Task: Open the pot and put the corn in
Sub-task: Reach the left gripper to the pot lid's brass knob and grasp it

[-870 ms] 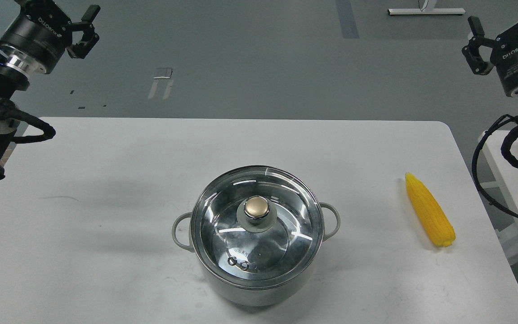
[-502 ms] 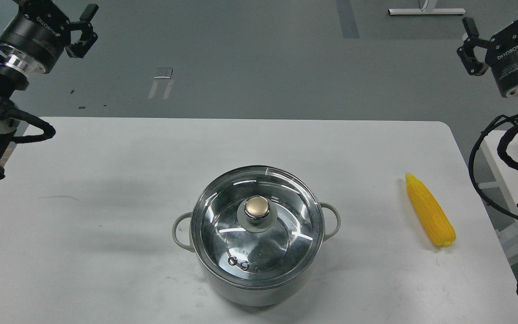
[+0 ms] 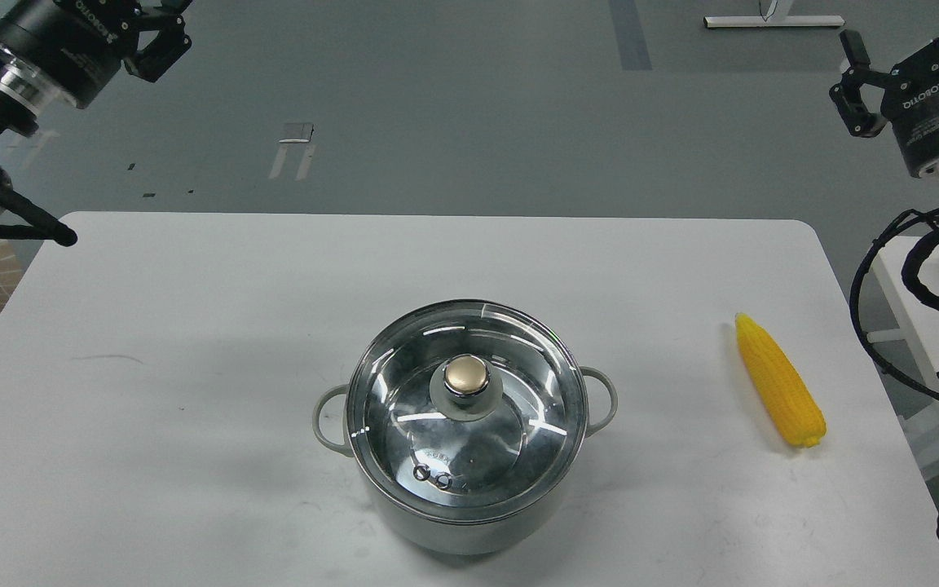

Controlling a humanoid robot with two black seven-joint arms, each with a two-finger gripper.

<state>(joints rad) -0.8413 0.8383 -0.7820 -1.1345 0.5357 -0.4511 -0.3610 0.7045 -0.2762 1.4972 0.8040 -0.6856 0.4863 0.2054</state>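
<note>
With the glass lid closing the pot and the corn on the counter, both empty end effectors, left and right, hang clear, fingers wide open.

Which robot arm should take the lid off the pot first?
Probably the left. Both tools, left and right, hang high and far from the lid's gold knob, but the corn lies on the right, so the right tool is better saved for it.

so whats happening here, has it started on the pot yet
Not yet. The pot sits mid-table with its glass lid on, and the corn lies untouched on the table to its right. Both arms are raised off the table: the left tool and the right tool hold nothing.
</note>
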